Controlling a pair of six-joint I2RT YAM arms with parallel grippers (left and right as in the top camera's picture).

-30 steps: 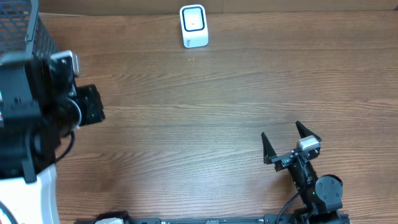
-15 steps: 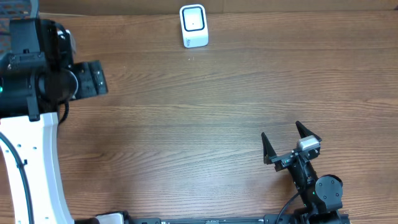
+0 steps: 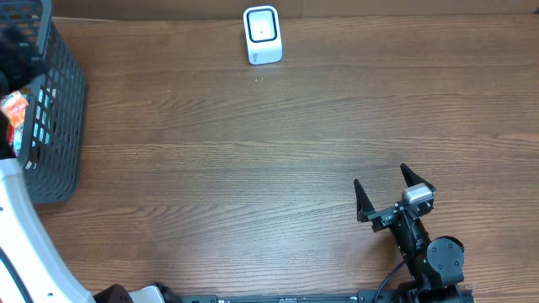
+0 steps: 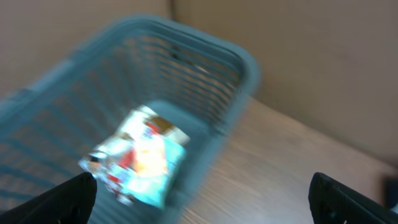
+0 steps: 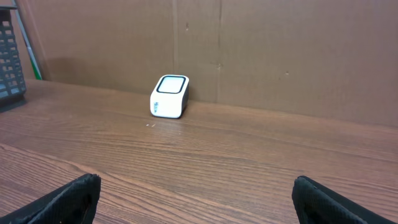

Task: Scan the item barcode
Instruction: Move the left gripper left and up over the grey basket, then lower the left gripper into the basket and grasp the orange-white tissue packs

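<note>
The item is a crinkled packet (image 4: 140, 158) in teal, white and orange. It lies inside the dark mesh basket (image 4: 211, 59), blurred in the left wrist view, and shows through the basket wall (image 3: 59, 101) as the packet (image 3: 14, 108) at the overhead view's far left. My left gripper (image 4: 205, 202) hovers above the basket, open wide and holding nothing. The white barcode scanner (image 3: 262, 35) stands at the back middle of the table, also seen as the scanner (image 5: 169, 96). My right gripper (image 3: 394, 192) rests open and empty at the front right, facing the scanner.
A brown cardboard wall (image 5: 280, 50) backs the wooden table (image 3: 253, 168). The left arm's white link (image 3: 29, 244) runs along the front left edge. The right arm's base (image 3: 438, 261) sits at the front right.
My left gripper has opened from shut. The left arm has swung off to the left, uncovering the basket with the packet in it. The right arm has not moved.
</note>
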